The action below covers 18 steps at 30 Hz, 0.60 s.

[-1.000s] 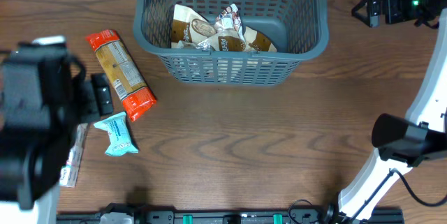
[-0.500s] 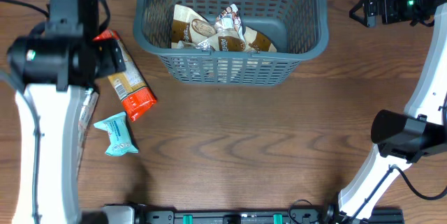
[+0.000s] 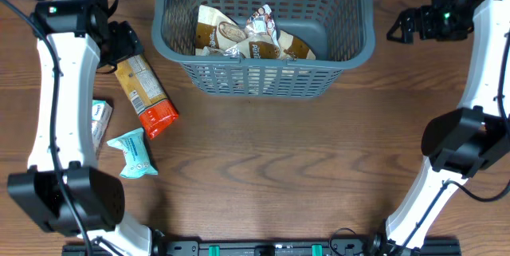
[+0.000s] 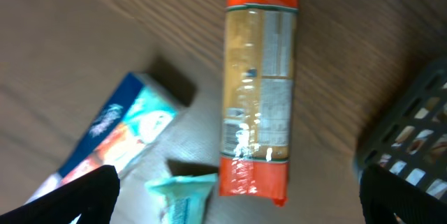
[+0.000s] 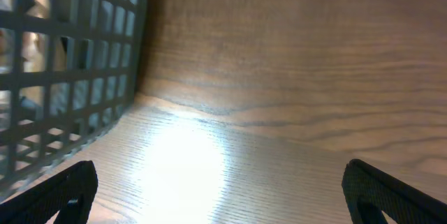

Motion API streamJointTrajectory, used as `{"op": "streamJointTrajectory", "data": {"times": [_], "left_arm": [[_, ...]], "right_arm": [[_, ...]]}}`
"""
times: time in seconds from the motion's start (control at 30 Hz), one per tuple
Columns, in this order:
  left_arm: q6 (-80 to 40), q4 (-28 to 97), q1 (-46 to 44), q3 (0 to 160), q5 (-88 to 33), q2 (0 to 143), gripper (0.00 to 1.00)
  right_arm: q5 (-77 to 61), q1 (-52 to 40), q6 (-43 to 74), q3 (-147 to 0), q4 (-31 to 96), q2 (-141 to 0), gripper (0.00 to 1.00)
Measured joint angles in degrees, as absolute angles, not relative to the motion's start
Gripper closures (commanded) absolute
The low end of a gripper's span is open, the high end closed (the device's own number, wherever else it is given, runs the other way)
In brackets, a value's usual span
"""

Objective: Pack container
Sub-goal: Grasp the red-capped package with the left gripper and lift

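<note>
The container (image 3: 263, 61) is a dark grey slotted basket at the back centre, with several brown and white packets (image 3: 249, 37) lying in it. A long tan packet with orange ends (image 3: 143, 88) lies on the table to its left. My left gripper (image 3: 121, 44) hovers open above that packet's far end. In the left wrist view the long packet (image 4: 258, 84) runs lengthwise between my wide-apart fingers, and nothing is gripped by the left gripper (image 4: 241, 206). My right gripper (image 3: 401, 29) hangs open and empty to the right of the basket. The basket wall (image 5: 63, 77) fills the left of the right wrist view.
A teal packet (image 3: 134, 154) lies near the long packet's orange end, and a blue and white box (image 3: 100, 120) lies further left, partly under my left arm. Both show in the left wrist view, teal packet (image 4: 183, 196) and box (image 4: 119, 140). The table is brown wood.
My left arm swung from the near left up to the far left, over the long packet. My right gripper shifted slightly left, toward the basket. No packet moved.
</note>
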<state>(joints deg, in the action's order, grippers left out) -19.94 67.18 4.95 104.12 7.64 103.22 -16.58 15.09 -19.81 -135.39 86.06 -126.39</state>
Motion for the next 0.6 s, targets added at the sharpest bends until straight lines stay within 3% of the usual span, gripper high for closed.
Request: {"op": "streamJointTrajectory", "data": {"times": [0.6], "left_arm": [[-18.2, 62.2, 7.7, 104.1, -1.3, 121.5, 0.01]], "right_arm": [[-16.4, 15.1, -19.8, -132.9, 83.9, -126.5, 0.01]]}}
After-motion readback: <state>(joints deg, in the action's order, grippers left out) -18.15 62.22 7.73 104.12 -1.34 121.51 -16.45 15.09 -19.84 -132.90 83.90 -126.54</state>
